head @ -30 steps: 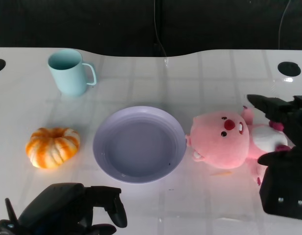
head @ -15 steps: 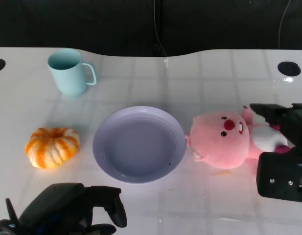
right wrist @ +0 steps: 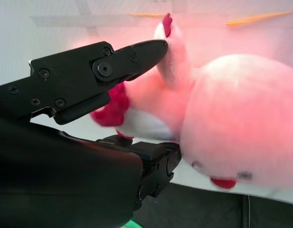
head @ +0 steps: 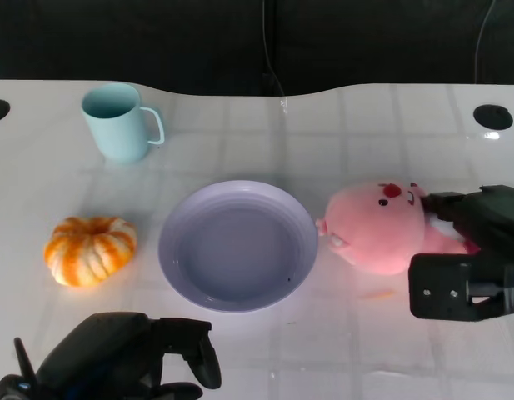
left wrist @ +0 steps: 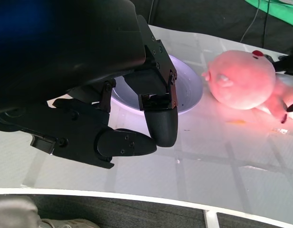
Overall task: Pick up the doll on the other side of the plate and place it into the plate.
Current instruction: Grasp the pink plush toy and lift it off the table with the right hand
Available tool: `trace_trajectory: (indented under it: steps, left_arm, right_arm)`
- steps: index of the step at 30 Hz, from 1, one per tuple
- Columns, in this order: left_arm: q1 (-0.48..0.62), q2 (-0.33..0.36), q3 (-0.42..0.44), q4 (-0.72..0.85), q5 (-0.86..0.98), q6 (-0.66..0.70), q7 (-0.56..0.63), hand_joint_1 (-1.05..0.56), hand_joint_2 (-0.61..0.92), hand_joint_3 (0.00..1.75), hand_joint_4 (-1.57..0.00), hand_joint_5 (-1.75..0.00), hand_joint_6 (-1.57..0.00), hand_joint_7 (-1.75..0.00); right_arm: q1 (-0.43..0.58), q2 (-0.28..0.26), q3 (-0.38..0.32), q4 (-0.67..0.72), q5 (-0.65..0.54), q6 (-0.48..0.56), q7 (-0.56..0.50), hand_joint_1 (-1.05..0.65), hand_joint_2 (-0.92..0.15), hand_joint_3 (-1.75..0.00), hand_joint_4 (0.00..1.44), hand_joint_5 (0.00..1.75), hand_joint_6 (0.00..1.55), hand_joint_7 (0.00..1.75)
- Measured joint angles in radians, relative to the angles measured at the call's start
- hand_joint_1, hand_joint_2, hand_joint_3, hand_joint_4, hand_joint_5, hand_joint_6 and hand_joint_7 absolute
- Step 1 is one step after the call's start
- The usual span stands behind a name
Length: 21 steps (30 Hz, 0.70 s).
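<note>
Two hands are in your views, and the right hand point(head: 469, 250) is the one on the job: its black fingers point(right wrist: 132, 54) are spread open around the body of the pink doll point(head: 377, 227), one above and one below in the right wrist view. You can't read that as a grip yet, fingers still open around the doll's middle. From the head view much of the doll's body and legs is hidden behind that hand; you see only the round head, a red nose and a bit of white belly. Whether the doll has left the table point(head: 340, 125) you cannot tell from these pictures.

The doll lies just to the right of the lilac plate point(head: 237, 245), its ear close to the rim, not inside it.

Your left hand point(head: 127, 358) sits low at the near edge, partly cut off by the frame. Its fingers point(left wrist: 160, 116) are curled inward around nothing, hanging above the table in front of the plate.

Farther out, left of the plate, you have an orange-and-white pumpkin toy point(head: 90, 249), and beyond it a pale blue mug point(head: 117, 122) standing upright with its handle toward the centre. A small orange fleck point(head: 375, 293) lies on the table near the doll.
</note>
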State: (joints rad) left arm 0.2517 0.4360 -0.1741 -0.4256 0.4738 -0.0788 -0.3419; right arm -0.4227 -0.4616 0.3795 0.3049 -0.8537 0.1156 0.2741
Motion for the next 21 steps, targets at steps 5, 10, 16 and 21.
trace_trajectory:
  steps: [5,10,16,21]
  left_arm:
    - [0.002,-0.002,-0.002,-0.008,0.005,0.001,0.000,-0.30,0.92,0.35,-0.64,-1.61,-0.70,-1.10]
    - [0.005,-0.003,-0.001,-0.017,0.004,0.001,0.000,-0.30,0.92,0.35,-0.65,-1.61,-0.70,-1.09]
    - [0.009,-0.005,0.000,-0.024,0.004,0.005,0.000,-0.29,0.92,0.35,-0.65,-1.61,-0.71,-1.09]
    - [0.011,-0.007,-0.005,-0.030,0.016,0.018,0.000,-0.31,0.92,0.36,-0.64,-1.59,-0.70,-1.09]
  right_arm:
    - [-0.097,0.023,0.063,0.183,-0.007,-0.037,-0.068,-0.73,-0.92,-0.03,0.68,0.13,0.48,0.03]
    - [-0.224,0.082,0.132,0.404,-0.034,-0.045,-0.113,-0.65,-0.92,-0.04,0.72,0.07,0.56,0.04]
    - [-0.331,0.156,0.155,0.631,-0.008,-0.073,-0.203,-0.40,-0.92,-0.03,1.04,0.17,0.91,0.09]
    - [-0.363,0.165,0.182,0.736,0.003,-0.159,-0.330,-0.30,-0.92,-0.04,0.85,0.81,1.13,0.03]
